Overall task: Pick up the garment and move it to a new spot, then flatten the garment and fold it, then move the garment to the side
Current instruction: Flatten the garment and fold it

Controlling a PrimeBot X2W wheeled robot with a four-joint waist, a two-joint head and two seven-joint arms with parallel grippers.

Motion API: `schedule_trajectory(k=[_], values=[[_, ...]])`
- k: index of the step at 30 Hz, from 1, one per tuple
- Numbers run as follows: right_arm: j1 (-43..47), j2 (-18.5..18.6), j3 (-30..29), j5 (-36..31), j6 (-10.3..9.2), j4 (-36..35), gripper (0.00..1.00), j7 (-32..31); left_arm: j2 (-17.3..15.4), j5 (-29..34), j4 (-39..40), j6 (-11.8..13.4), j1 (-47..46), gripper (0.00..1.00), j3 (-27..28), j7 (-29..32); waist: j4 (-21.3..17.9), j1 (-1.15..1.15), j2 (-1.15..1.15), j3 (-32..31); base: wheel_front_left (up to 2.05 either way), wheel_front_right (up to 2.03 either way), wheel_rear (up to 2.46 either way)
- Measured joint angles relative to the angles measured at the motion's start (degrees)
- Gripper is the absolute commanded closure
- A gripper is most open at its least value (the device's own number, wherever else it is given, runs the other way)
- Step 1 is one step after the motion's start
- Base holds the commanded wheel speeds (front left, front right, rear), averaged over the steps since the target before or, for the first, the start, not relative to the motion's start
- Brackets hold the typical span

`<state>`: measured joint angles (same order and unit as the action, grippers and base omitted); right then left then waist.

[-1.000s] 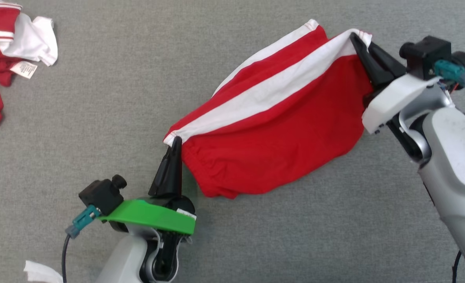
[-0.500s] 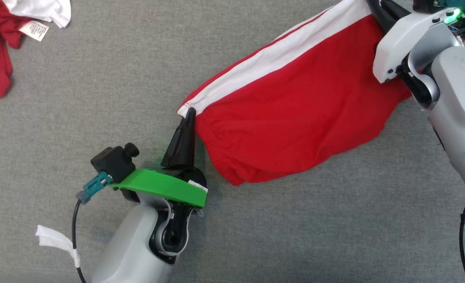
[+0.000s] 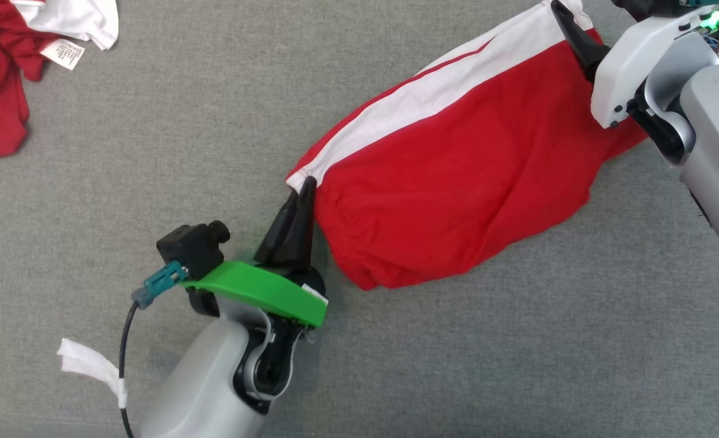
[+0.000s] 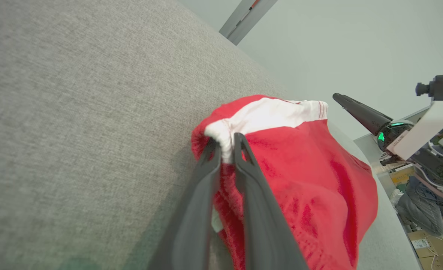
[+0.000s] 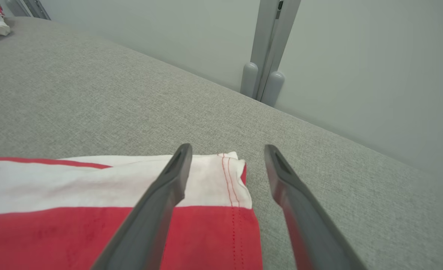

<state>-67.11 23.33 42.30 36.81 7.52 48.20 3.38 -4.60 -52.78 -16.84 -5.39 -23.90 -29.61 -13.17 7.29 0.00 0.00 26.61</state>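
A heap of other clothes [image 3: 0, 79], red and white with a label [image 3: 62, 53] showing, lies at the far left of the grey tabletop [image 3: 152, 152], well apart from what I am handling. Nearer me, a white scrap [image 3: 83, 365] hangs on the cable beside my left arm [image 3: 204, 389], which carries a green plate [image 3: 256, 292].

My left jaws are pinched almost together on the far left corner of the garment [image 3: 457, 201]. In the left wrist view the white hem is caught between my two fingers [image 4: 195, 210] with only a sliver of gap, and red cloth bunches just beyond them.

The garment is red with a broad white stripe [image 3: 432, 91] along its far edge. It stretches across the middle and right of the tabletop, from that pinched corner up toward the far right, and its near edge sags toward me in a rounded fold.

At its far right corner my right jaws stand wide open, gripping nothing. In the right wrist view one finger [image 5: 152, 210] crosses over the stitched white corner, which lies flat on the tabletop. The other finger is over bare grey cloth just beside the garment's edge. Past the tabletop's far edge stands a pale wall [image 5: 356, 56] with a grey post [image 5: 270, 45].
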Motion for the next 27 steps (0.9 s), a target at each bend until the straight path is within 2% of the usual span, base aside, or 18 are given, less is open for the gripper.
schedule_trajectory(k=[12,21,27], values=[[3.24,3.58,8.1,7.31,0.0,1.47,0.0,1.0,-5.68,6.58,5.52,3.48,6.3,0.0,3.69,-1.59,-0.56,0.0,0.0,-5.76,0.0,0.0,0.0],[8.05,5.26,12.66,11.74,0.0,2.42,0.0,-0.01,-7.01,11.57,9.49,5.81,9.34,0.0,8.61,-1.86,-0.1,0.0,0.0,-9.01,0.0,0.0,0.0],[10.44,4.48,13.89,13.89,0.0,6.17,0.0,-0.16,-6.43,14.79,9.56,6.0,10.62,0.0,11.45,-1.87,0.62,0.0,0.0,-9.16,0.0,0.0,0.0]])
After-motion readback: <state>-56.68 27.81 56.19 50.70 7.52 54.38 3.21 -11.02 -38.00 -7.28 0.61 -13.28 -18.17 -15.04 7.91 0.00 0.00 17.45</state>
